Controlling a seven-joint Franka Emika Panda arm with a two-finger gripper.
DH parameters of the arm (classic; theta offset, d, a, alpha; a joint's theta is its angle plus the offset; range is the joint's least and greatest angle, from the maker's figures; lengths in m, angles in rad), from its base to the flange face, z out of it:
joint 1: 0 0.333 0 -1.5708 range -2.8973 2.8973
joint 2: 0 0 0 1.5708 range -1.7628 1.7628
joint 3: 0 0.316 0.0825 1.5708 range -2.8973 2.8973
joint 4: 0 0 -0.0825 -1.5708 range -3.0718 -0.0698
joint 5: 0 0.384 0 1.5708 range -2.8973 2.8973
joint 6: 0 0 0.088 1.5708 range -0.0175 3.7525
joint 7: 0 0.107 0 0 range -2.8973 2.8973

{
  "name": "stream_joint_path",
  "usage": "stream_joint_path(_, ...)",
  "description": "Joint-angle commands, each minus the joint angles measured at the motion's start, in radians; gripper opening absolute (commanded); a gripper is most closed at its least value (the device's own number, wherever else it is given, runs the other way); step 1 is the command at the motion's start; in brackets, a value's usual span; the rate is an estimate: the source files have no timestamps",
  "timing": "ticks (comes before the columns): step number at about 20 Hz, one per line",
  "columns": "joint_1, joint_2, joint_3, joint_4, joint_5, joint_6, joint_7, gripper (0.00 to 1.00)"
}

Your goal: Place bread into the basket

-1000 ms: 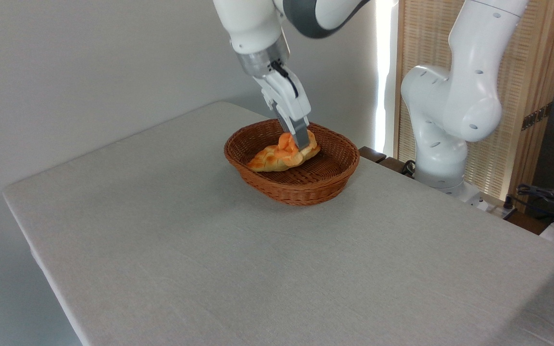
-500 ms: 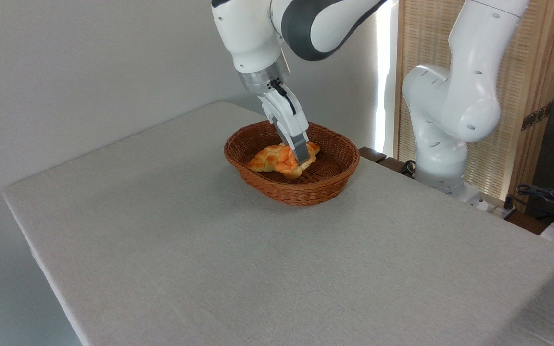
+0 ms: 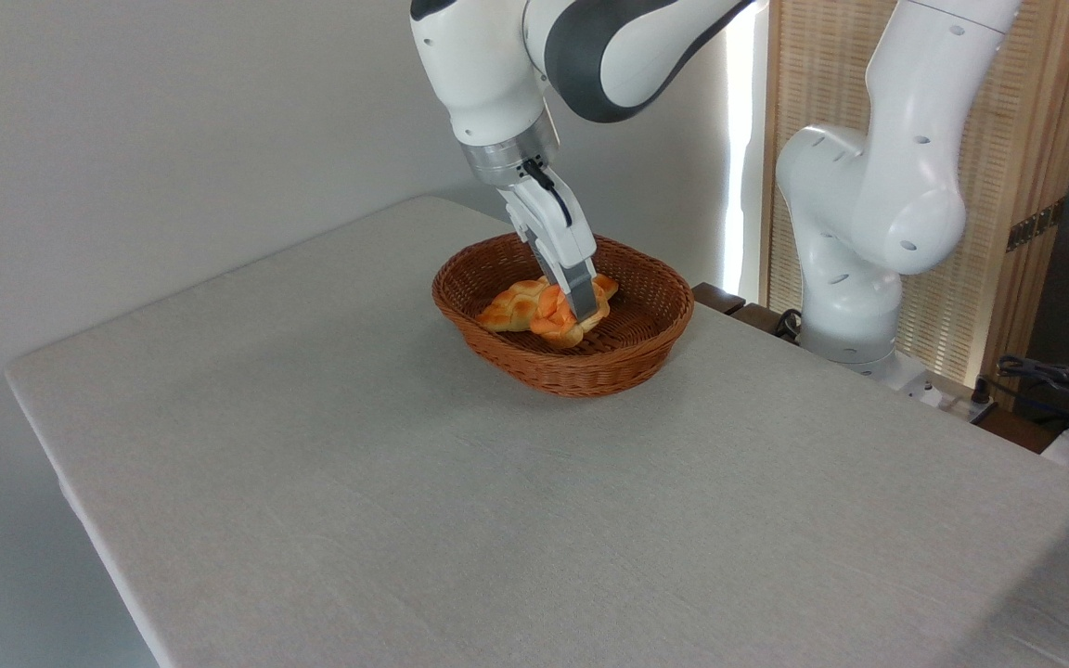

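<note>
Down inside the basket (image 3: 632, 357): bread (image 3: 555, 322) lowered beside a braided loaf (image 3: 511, 309), seemingly resting on the weave. Hand (image 3: 577, 311) still at it; cannot tell whether it has let go. Left to do: be sure of the release, then lift clear.

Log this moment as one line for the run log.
gripper: down in basket, at bun | bun: low in basket, beside braided loaf | release: cannot tell
</note>
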Motion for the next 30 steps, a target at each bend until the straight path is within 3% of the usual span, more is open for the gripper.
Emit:
stream_joint_path(1,-0.007,-0.010,0.007,-0.004,0.011,0.003,0.009,1.00)
stream_joint_path(12,-0.007,-0.010,0.005,0.031,0.010,-0.003,-0.001,1.00)
stream_joint_path(18,0.025,0.044,0.008,0.250,0.004,-0.062,0.002,1.00)
stream_joint_path(24,0.162,0.180,-0.018,0.546,-0.004,-0.074,0.005,1.00)
stream_joint_path(28,0.272,0.252,-0.061,0.643,-0.015,-0.074,0.011,1.00)
stream_joint_path(30,0.289,0.292,-0.064,0.669,-0.016,-0.068,0.008,1.00)
